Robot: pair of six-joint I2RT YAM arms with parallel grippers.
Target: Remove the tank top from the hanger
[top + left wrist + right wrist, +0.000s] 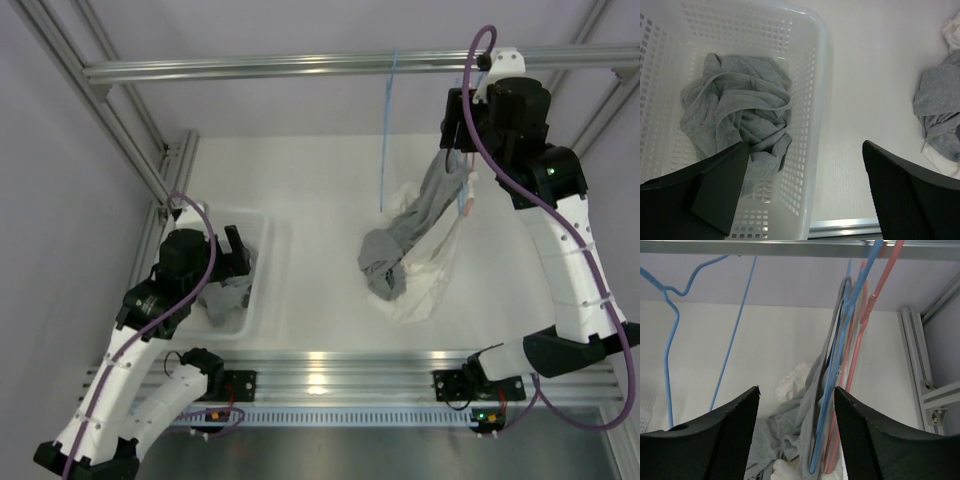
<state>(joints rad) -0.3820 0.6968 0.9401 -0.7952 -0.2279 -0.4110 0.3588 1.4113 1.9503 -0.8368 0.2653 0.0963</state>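
Note:
A grey tank top (pixel 420 225) hangs by its strap from a blue hanger (pixel 840 390) near the rail's right end and trails down onto the table (pixel 320 200). In the right wrist view the grey tank top (pixel 812 410) drapes beside the blue hanger and pink hangers (pixel 860 365). My right gripper (pixel 796 405) is open, up by the rail, its jaws on either side of the hanging fabric and hangers without touching. My left gripper (pixel 805 170) is open and empty above the right rim of the white basket (pixel 817 100).
An empty blue hanger (pixel 387 130) hangs mid-rail; it also shows in the right wrist view (pixel 670 340). White garments (pixel 420 285) lie under the grey one. The basket holds another grey garment (pixel 737 112). The metal rail (pixel 300 66) crosses the top.

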